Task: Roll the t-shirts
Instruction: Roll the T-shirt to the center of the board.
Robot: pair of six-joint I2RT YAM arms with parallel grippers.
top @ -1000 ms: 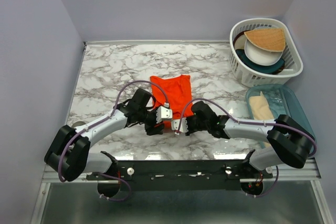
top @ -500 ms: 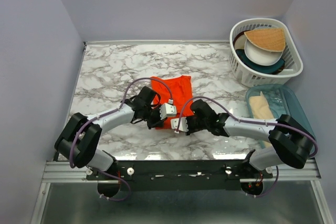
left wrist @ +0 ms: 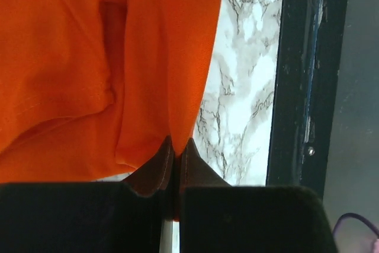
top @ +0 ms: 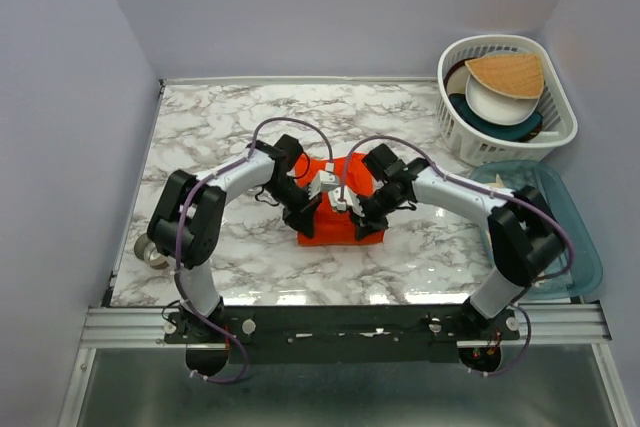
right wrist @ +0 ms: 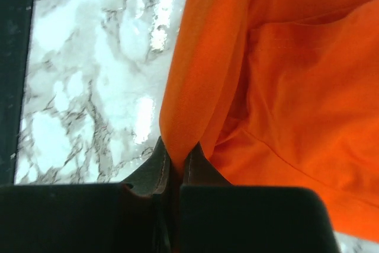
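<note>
Orange-red fabric sits bunched near the middle of the marble surface (top: pixel 220 127): the t-shirt (top: pixel 340 230), the only one in view, lies between the two arms with its near part raised off the surface and doubled toward its far part. The left end effector (top: pixel 320 190) has its fingers pressed together on a fold of the shirt's edge, and the left wrist view shows the cloth nipped between the tips. The right end effector (top: pixel 344 203) pinches a matching fold just beside it, its tips clamped on the hem in the right wrist view.

By my reading, the roll is only at its first turn. The edge is gripped and lifted over, but no tight cylinder shows. What is left is to lay this fold down, then keep turning the shirt over itself along its length.
</note>
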